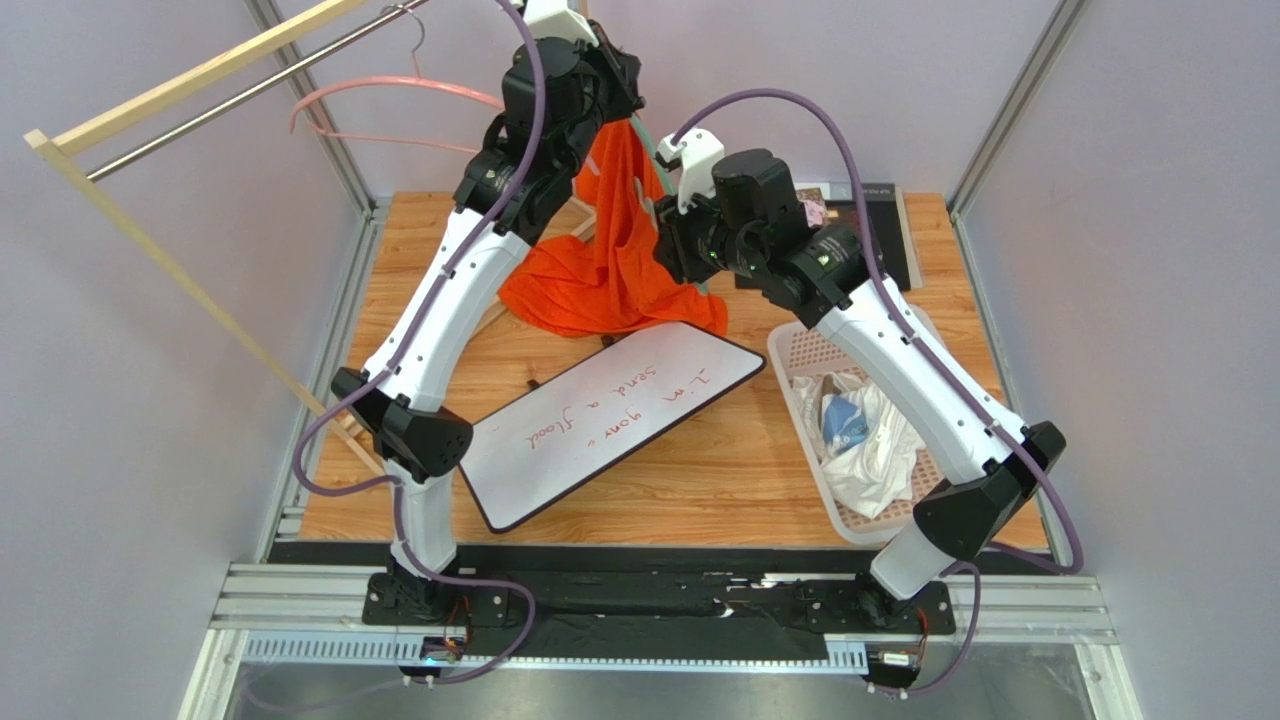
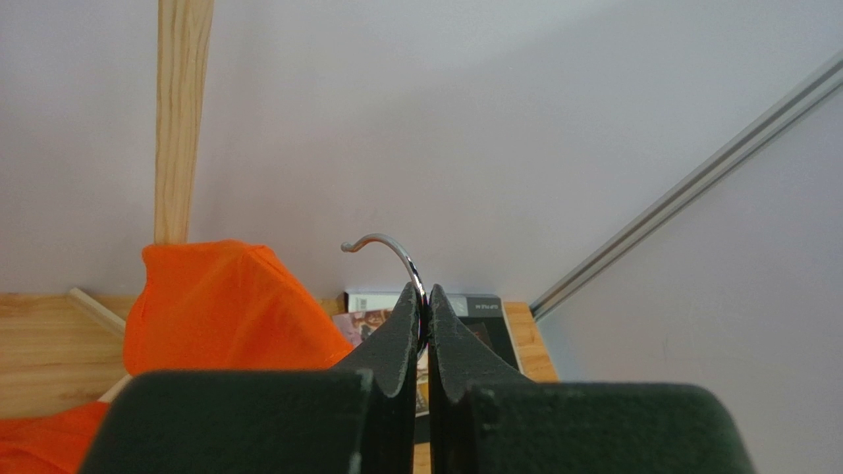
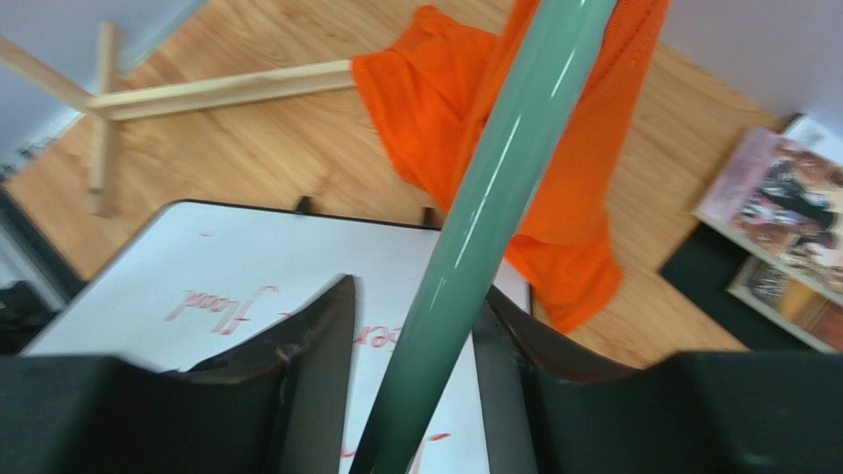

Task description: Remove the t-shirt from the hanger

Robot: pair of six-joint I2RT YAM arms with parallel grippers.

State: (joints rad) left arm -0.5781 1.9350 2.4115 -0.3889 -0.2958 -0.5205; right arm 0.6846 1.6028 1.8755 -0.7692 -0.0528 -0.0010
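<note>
The orange t-shirt (image 1: 609, 270) hangs crumpled under the left claw (image 2: 422, 316). The left claw pinches the metal hook (image 2: 391, 252) tight. The green hanger (image 3: 495, 197) slants between the spread fingers of the right claw (image 3: 411, 336).

Lighting bright, even and diffuse; shadows faint. Overhead view sharp throughout. Left wrist view: hook (image 2: 391, 253) crisp, left fingers (image 2: 394, 341) soft in the near foreground. Right wrist view blurred overall: whiteboard (image 3: 198, 262) writing smeared, glare streak along the bar (image 3: 500, 188).
</note>
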